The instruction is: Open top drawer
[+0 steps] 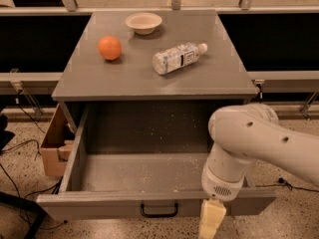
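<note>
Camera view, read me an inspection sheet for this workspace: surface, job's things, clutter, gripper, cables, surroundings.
Surface: flat grey cabinet top, carrying three items.
Job's things: wide grey top drawer pulled out, crumb-speckled inside, nothing else in it; black loop handle free.
Clutter: round orange fruit, shallow white bowl, clear plastic bottle lying on its side.
Gripper: cream gripper low before the drawer front, right of the handle, apart from it.
Cables: black cables on the floor, left.
Surroundings: brown cardboard box left of the drawer; speckled floor.
</note>
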